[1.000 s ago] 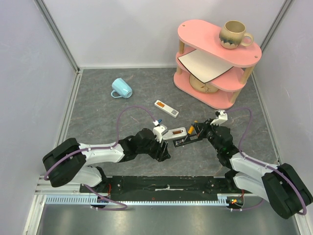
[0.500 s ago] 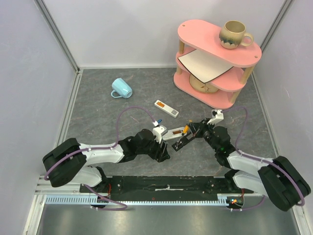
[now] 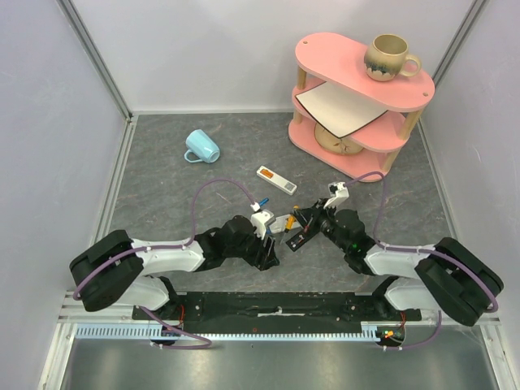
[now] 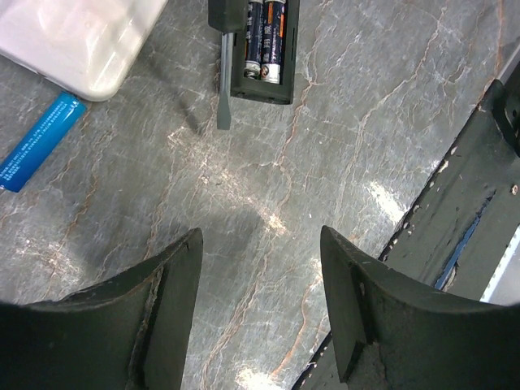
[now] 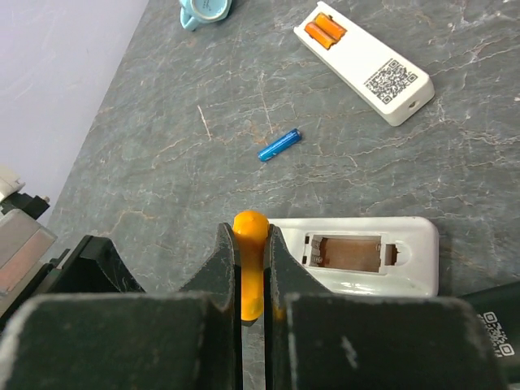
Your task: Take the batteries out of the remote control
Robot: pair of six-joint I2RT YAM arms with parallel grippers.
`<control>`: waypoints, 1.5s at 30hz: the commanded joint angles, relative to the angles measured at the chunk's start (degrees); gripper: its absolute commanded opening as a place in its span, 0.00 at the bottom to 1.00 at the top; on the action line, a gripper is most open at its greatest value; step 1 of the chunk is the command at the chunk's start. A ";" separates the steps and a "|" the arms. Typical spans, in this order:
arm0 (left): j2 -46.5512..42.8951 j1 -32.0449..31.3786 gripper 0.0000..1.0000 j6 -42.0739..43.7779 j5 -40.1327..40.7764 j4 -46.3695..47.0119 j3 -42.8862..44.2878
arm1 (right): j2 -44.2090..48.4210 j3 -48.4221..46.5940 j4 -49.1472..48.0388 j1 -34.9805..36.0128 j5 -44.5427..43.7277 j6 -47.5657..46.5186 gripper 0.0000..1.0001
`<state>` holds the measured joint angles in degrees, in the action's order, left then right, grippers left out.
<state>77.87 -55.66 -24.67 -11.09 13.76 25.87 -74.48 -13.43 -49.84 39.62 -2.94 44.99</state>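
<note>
In the left wrist view a black remote control (image 4: 258,50) lies with its compartment uncovered and two batteries (image 4: 266,32) still in it. A flat metal screwdriver tip (image 4: 223,91) rests beside that compartment. My right gripper (image 5: 252,244) is shut on the screwdriver's orange handle (image 5: 250,272). My left gripper (image 4: 260,272) hovers open over bare table just short of the black remote. A white remote (image 5: 357,253) with an empty compartment lies by the right gripper. One blue battery (image 5: 279,145) lies loose on the table. A second white remote (image 5: 366,58) holds two orange batteries (image 5: 325,31).
A light blue mug (image 3: 201,147) lies on its side at the back left. A pink three-tier shelf (image 3: 361,97) with a beige mug (image 3: 388,57) on top stands at the back right. Both arms meet near the middle front of the table.
My right gripper has moved left with the screwdriver, toward the left gripper, and the black remote has turned. The left arm has hardly moved.
</note>
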 commanded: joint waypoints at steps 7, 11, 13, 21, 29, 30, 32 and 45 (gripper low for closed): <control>0.35 0.38 0.65 0.32 -0.33 1.27 2.16 | 14.51 -2.30 12.56 0.37 -10.58 -3.60 0.00; 2.02 2.83 0.66 0.85 -4.53 2.58 4.88 | 20.59 -1.16 19.68 0.20 -15.59 -3.77 0.00; 3.95 5.46 0.66 1.20 -6.82 2.76 6.90 | 22.79 -0.55 21.27 0.20 -16.39 -3.60 0.00; 16.07 10.57 0.48 1.81 -17.99 2.15 16.13 | 25.87 0.16 26.20 -0.85 -18.59 -3.16 0.00; 24.88 10.75 0.42 0.85 -21.16 2.06 20.36 | 25.34 -1.07 28.84 -1.30 -17.98 -3.77 0.00; 25.23 10.66 0.42 0.67 -21.34 2.15 20.19 | 25.96 -0.90 29.01 -1.30 -17.89 -3.77 0.00; 25.58 10.48 0.42 -0.03 -22.13 2.85 19.40 | 26.84 -0.54 29.71 -1.38 -18.24 -3.77 0.00; 27.60 7.23 0.37 -5.39 -26.79 14.18 14.83 | 26.32 0.42 30.42 -1.56 -17.98 -4.47 0.00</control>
<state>103.81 -48.14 -27.03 -35.18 23.20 41.80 -47.27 -13.52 -18.39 38.24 -19.68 40.93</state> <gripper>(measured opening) 0.379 0.062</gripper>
